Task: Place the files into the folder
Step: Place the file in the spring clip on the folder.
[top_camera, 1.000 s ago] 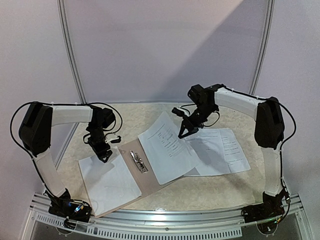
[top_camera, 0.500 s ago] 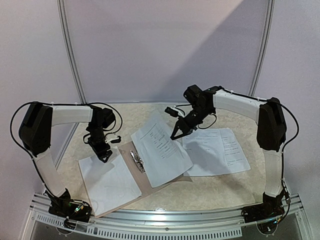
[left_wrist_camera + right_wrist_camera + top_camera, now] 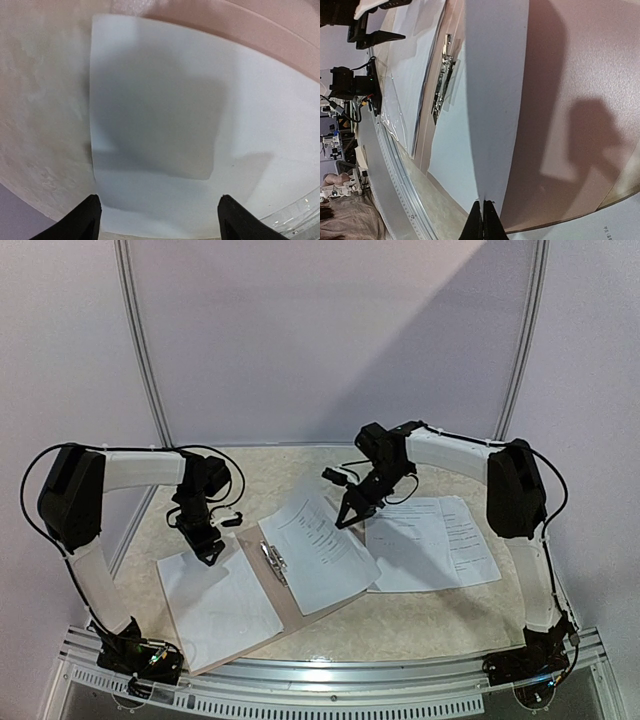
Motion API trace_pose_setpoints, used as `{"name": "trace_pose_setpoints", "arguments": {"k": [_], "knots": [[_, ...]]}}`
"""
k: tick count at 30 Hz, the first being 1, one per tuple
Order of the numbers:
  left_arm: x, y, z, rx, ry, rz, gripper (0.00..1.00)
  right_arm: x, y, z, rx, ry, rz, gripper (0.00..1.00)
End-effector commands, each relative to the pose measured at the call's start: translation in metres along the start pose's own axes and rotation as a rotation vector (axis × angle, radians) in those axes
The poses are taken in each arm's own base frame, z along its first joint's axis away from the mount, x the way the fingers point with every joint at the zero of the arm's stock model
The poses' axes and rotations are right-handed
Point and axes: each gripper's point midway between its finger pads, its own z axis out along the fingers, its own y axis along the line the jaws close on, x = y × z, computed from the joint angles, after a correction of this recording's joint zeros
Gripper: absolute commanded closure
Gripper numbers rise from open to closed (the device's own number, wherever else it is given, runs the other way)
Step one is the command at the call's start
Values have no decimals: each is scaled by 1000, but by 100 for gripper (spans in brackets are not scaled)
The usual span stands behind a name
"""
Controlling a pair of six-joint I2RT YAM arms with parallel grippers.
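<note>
Right gripper (image 3: 343, 520), pinched tight on a printed sheet's (image 3: 318, 552) far corner, lifts it over the open folder's (image 3: 295, 608) right half, probably to seat it. Left gripper (image 3: 208, 552), jaws wide and holding nothing, hovers over the folder's left flap above a blank sheet (image 3: 215, 605). Remaining files (image 3: 440, 540) lie right of the folder, its metal clip (image 3: 273, 562) uncovered.

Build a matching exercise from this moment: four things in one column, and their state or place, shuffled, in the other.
Things:
1. left gripper
2. right gripper
3. metal clip
4. loose printed sheets

States or places:
A. flat on the table, right of the folder
B. open, above a blank white sheet
C. shut on the edge of a printed sheet
D. on the inside of the open folder

Pairs: 1-B, 2-C, 3-D, 4-A
</note>
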Motion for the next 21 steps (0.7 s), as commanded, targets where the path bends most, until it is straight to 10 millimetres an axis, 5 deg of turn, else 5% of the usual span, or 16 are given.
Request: {"name": "trace_pose_setpoints", "arguments": {"k": [1,21], "knots": [[1,0,6,12,3,2,18,9,-4,9,19,53,-1,100],[1,-2,6,18,7,7,18,-4,-24,12,112,25,14,96]]}}
